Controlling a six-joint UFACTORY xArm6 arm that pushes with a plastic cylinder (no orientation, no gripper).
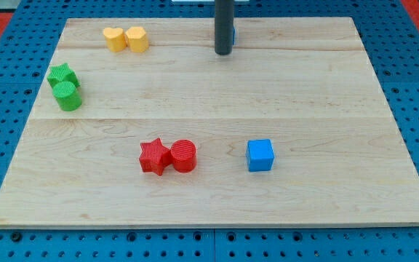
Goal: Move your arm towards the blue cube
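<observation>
The blue cube sits on the wooden board toward the view's lower right. My tip is near the view's top centre, well above and a little left of the cube, with bare board between them. A second blue block is mostly hidden just behind the rod; its shape cannot be made out.
A red star and a red cylinder touch at the lower middle, left of the cube. A green star and green cylinder sit at the left edge. Two yellow blocks sit at the top left.
</observation>
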